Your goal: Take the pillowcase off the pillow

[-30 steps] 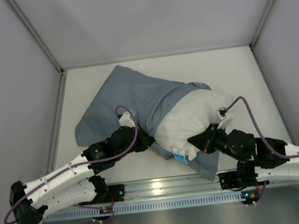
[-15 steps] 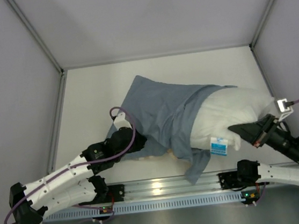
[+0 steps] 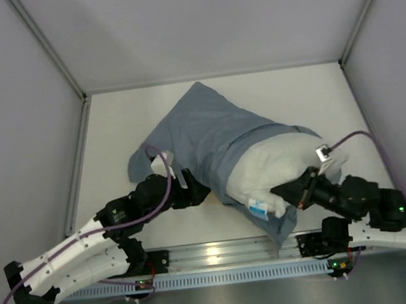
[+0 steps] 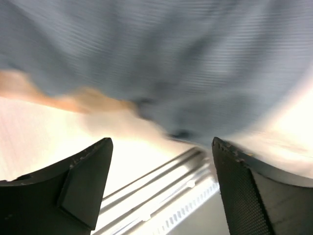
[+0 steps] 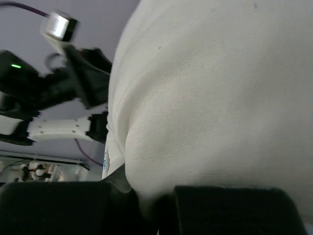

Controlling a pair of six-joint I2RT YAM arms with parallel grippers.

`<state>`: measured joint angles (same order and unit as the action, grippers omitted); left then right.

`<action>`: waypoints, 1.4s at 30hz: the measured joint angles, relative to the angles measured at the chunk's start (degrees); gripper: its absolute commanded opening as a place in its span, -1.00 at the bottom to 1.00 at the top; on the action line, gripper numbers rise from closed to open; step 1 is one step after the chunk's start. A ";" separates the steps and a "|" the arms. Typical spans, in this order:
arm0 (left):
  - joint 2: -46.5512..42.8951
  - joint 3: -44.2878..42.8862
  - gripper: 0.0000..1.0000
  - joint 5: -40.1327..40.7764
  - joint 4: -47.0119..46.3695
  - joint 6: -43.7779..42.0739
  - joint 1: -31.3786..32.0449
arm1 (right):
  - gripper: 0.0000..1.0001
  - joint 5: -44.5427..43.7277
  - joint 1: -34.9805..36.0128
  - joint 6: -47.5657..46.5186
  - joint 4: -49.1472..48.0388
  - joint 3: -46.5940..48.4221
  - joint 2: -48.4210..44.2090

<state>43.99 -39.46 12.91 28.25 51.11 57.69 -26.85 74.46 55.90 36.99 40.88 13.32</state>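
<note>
The blue-grey pillowcase (image 3: 201,134) lies across the middle of the table and still wraps the far left part of the white pillow (image 3: 281,165). The pillow's near right end sticks out, with its small blue label (image 3: 258,208) at the front. My left gripper (image 3: 193,190) stands open just off the case's near left edge, with nothing between its fingers (image 4: 85,178); blurred pillowcase cloth (image 4: 171,63) fills that view above them. My right gripper (image 3: 289,190) is shut on a fold of the pillow (image 5: 210,98), pinched between its jaws (image 5: 156,205).
Grey walls close in the white table (image 3: 113,133) on the left, back and right. A metal rail (image 3: 214,253) runs along the near edge between the two arm bases. A flap of the pillowcase (image 3: 288,223) hangs toward that rail.
My left gripper has opened and let go of the pillowcase. My right gripper, still shut on the pillow, pulled it right and has come back left; the bundle shifted with it.
</note>
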 measured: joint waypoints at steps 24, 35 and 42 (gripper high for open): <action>18.84 -26.03 0.98 -2.75 -0.42 -14.67 -0.02 | -1.00 12.00 4.17 5.64 -23.74 -17.35 26.18; 43.34 -46.31 0.98 0.11 2.60 -33.68 0.00 | -1.00 10.14 7.26 8.74 -6.58 -19.61 2.93; 55.32 -54.77 0.98 3.43 3.52 -39.89 -0.07 | -1.00 9.70 7.26 9.31 -2.23 -19.61 -0.48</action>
<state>99.31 -94.24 16.34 31.77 11.22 57.63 -17.15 81.71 65.21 34.76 21.28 12.84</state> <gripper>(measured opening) 0.990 0.049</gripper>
